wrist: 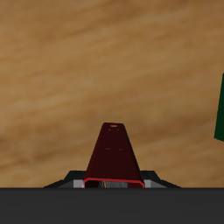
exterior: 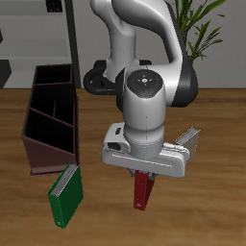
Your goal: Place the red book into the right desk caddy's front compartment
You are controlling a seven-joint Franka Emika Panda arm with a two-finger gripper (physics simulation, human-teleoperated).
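Tool (exterior: 142,173) clamps the red book (exterior: 142,191) upright above the desk (exterior: 211,154). Carry toward the right desk caddy (exterior: 50,115) at ten o'clock, clear the green book (exterior: 65,194), lower into front compartment.

The upper part of the red book (exterior: 142,189) is covered by the gripper (exterior: 141,171), whose fingertips are hidden behind its own body, so the jaws' grip cannot be made out. In the wrist view the green book (wrist: 219,109) is cut off by the picture's edge beside the red book
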